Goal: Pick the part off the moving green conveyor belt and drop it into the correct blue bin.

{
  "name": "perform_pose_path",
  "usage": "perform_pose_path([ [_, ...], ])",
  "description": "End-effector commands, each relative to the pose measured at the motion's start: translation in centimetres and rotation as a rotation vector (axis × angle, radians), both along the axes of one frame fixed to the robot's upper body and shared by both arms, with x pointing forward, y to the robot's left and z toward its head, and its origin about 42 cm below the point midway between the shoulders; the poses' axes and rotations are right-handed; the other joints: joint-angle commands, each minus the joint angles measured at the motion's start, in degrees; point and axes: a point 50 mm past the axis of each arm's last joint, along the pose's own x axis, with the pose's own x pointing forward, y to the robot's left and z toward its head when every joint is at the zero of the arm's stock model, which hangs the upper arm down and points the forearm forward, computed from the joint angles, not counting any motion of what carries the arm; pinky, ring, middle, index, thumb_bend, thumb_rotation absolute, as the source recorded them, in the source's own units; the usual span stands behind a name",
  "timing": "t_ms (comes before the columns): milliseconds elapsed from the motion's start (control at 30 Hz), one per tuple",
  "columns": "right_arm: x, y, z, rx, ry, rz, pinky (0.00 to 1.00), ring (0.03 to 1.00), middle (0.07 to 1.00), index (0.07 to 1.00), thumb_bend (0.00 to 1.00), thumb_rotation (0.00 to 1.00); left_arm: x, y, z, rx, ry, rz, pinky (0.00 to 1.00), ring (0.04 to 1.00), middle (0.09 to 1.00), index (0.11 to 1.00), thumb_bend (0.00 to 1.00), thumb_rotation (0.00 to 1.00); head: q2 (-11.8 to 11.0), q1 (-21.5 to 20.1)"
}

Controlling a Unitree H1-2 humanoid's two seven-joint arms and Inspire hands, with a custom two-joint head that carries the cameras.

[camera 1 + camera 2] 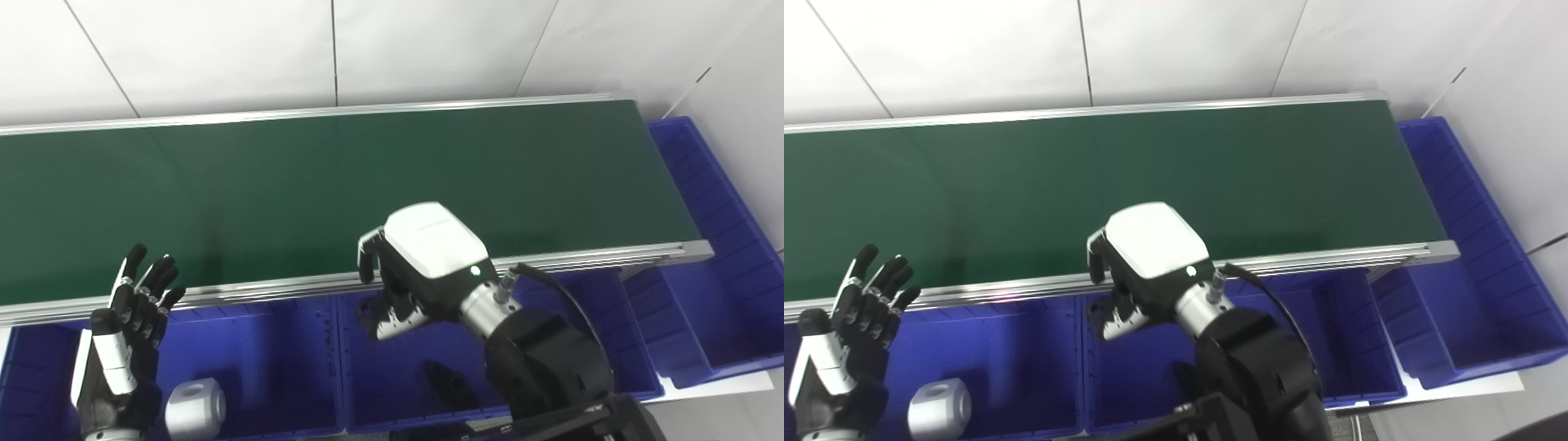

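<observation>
Bin [392, 367]: black part [450, 383] below right hand [407, 269].

White wall panels [429, 49] fill the background, split by thin dark seams that run vertically and at a slant. At the far right, a white side wall [747, 122] meets them, marked with a short dark line. A strip of pale floor [723, 386] shows at the lower right.

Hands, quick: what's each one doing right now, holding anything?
Left hand: open, fingers spread, holding nothing.
Right hand: fingers curled downward over the blue bin; holding nothing.
</observation>
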Motion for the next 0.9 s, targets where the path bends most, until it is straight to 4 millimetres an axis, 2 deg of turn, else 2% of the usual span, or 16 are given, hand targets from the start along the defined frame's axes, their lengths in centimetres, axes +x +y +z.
perform_pose_path([
  [0, 0.0, 0.0, 0.4, 0.006, -0.058, 0.02, 0.18, 0.244, 0.345, 0.488, 0.51, 0.14, 0.2, -0.2, 1.4, -0.007, -0.05, -0.009, 0.87, 0.908, 0.88, 0.952, 0.86, 1.0, -0.4, 0.5],
  [233, 0.4, -1.3, -1.9, -0.033, -0.012, -0.001, 0.18, 0.249, 0.353, 0.489, 0.5, 0.14, 0.1, -0.8, 1.6, -0.008, -0.053, -0.007, 0.87, 0.912, 0.879, 0.956, 0.79, 1.0, -0.3, 2.0],
  [400, 0.8, -1.7, -4.6, -0.135, 0.08, -0.022, 0.17, 0.249, 0.36, 0.492, 0.51, 0.14, -0.2, -1.1, 1.6, -0.011, -0.053, -0.008, 0.88, 0.916, 0.887, 0.968, 0.77, 1.0, -0.8, 3.6],
  [433, 0.9, -1.6, -5.3, -0.17, 0.114, -0.034, 0.21, 0.288, 0.404, 0.494, 0.5, 0.16, -0.2, -1.2, 1.6, -0.011, -0.054, -0.009, 0.88, 0.919, 0.89, 0.971, 0.76, 1.0, -0.9, 4.2],
  [500, 1.1, -1.5, -6.3, -0.219, 0.144, -0.045, 0.23, 0.313, 0.431, 0.495, 0.5, 0.16, -0.3, -1.3, 1.5, -0.01, -0.058, -0.011, 0.88, 0.92, 0.891, 0.973, 0.75, 1.0, -1.0, 4.4],
  [533, 1.1, -1.4, -6.7, -0.236, 0.147, -0.046, 0.25, 0.34, 0.465, 0.601, 0.58, 0.32, -0.3, -1.3, 1.4, -0.01, -0.06, -0.013, 0.88, 0.921, 0.892, 0.974, 0.75, 1.0, -1.0, 4.4],
  [567, 1.1, -1.4, -7.1, -0.243, 0.145, -0.049, 0.26, 0.349, 0.476, 0.637, 0.61, 0.37, -0.3, -1.4, 1.4, -0.012, -0.061, -0.014, 0.88, 0.921, 0.892, 0.975, 0.74, 1.0, -1.1, 4.6],
  [600, 1.2, -1.3, -7.4, -0.247, 0.143, -0.052, 0.28, 0.38, 0.523, 0.67, 0.65, 0.41, -0.4, -1.4, 1.3, -0.013, -0.062, -0.014, 0.88, 0.921, 0.892, 0.976, 0.73, 1.0, -1.1, 4.6],
  [733, 1.3, -1.3, -8.0, -0.261, 0.127, -0.053, 0.28, 0.4, 0.562, 0.705, 0.72, 0.47, -0.5, -1.5, 1.4, -0.019, -0.064, -0.011, 0.88, 0.919, 0.89, 0.978, 0.72, 1.0, -0.9, 5.2],
  [767, 1.3, -1.3, -8.0, -0.262, 0.123, -0.054, 0.29, 0.413, 0.575, 0.708, 0.77, 0.49, -0.5, -1.6, 1.4, -0.018, -0.064, -0.01, 0.87, 0.916, 0.889, 0.974, 0.73, 1.0, -0.9, 5.2],
  [833, 1.2, -1.2, -8.2, -0.261, 0.116, -0.052, 0.29, 0.417, 0.576, 0.715, 0.83, 0.52, -0.5, -1.6, 1.5, -0.018, -0.066, -0.01, 0.86, 0.914, 0.888, 0.973, 0.72, 1.0, -0.9, 5.2],
  [867, 1.2, -1.3, -8.2, -0.262, 0.117, -0.05, 0.33, 0.448, 0.598, 0.721, 0.88, 0.57, -0.5, -1.7, 1.5, -0.02, -0.066, -0.011, 0.86, 0.913, 0.889, 0.973, 0.72, 1.0, -1.0, 5.4],
])
